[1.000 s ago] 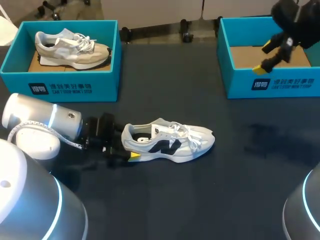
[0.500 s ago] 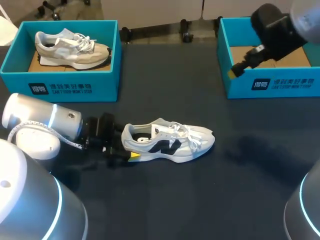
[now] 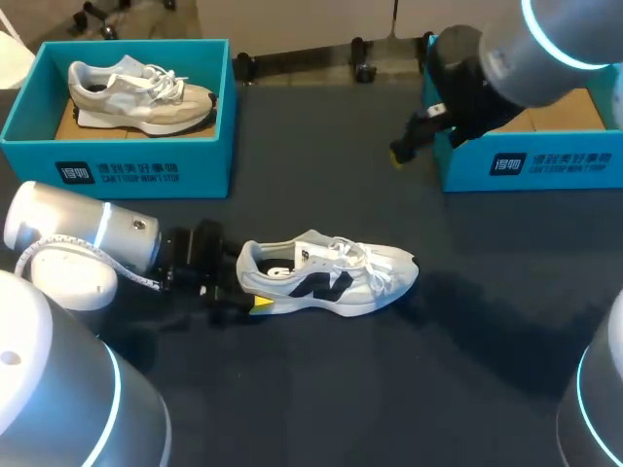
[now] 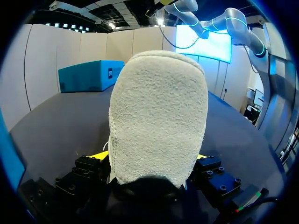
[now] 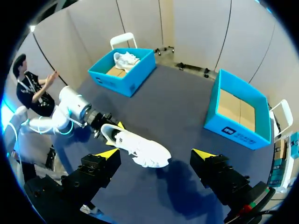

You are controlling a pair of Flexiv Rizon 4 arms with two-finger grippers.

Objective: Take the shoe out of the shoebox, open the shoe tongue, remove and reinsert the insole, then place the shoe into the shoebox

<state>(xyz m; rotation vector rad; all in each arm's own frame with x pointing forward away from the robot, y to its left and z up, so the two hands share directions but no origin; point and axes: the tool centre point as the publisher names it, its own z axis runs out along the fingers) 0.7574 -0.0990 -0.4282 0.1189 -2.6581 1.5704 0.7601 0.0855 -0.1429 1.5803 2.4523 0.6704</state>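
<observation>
The left gripper [image 3: 245,284] pinches the heel of the shoe [image 3: 331,272], which stands on its sole on the table [image 3: 321,389] (toe pointing right). The right gripper [image 5: 154,156] hangs spread wide, just beside the right box [image 3: 545,165].

White print on front of left shoebox [image 3: 117,173] and right shoebox [image 3: 552,162] (wording unclear); logo on shoe [image 3: 321,285].
</observation>
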